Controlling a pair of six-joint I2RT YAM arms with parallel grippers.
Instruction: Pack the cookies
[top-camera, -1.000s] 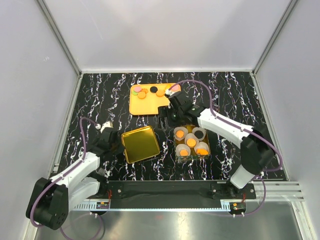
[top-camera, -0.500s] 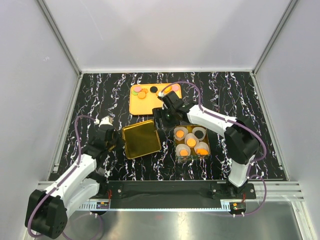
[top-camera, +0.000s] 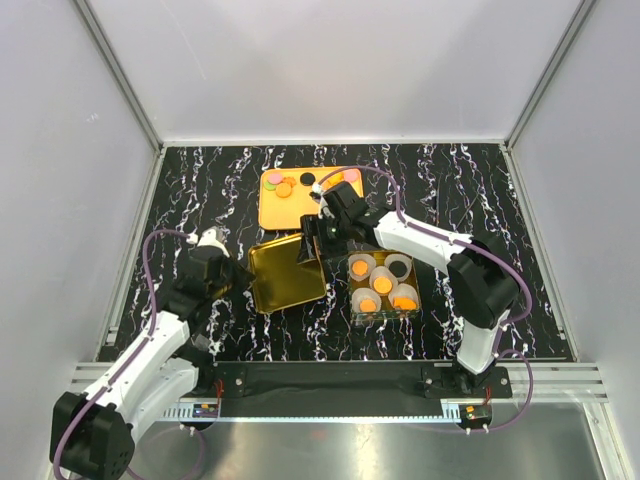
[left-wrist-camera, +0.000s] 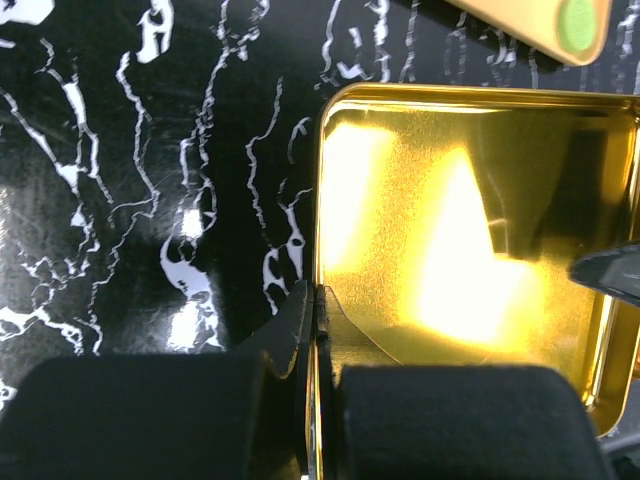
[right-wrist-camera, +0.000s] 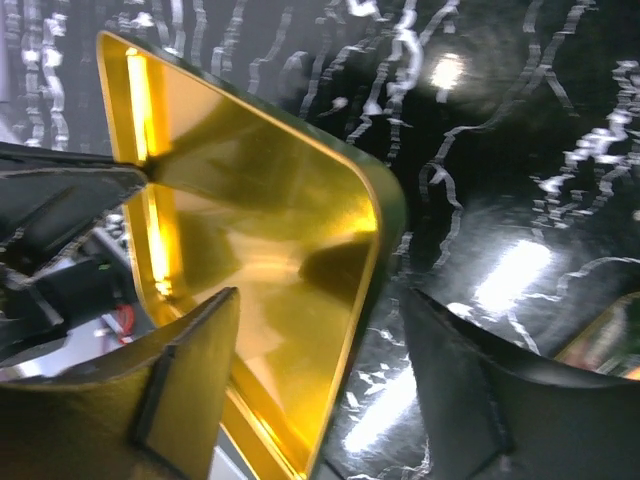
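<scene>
Left wrist view: the left gripper (left-wrist-camera: 318, 310) is pinched tight on the near rim of the gold lid (left-wrist-camera: 470, 250), one finger inside the rim and one outside. At the lid's opposite side the right gripper (right-wrist-camera: 320, 295) stands spread wide, its jaws straddling a rounded corner without gripping it. From above, the lid lies between the two arms, just beside the orange tray (top-camera: 300, 215), where loose cookies (top-camera: 284, 189) remain. More cookies sit in the paper cups (top-camera: 360, 266) to the right.

The step in hand looks like a two-handed repositioning or handover of the lid. Next, the right jaws would need to close squarely on the rim before the left lets go.

The rim is thin and slick, so a shallow bite could slip. Room is tight: tray behind, cups just right. Open marble table (top-camera: 200, 190) lies to the left.
</scene>
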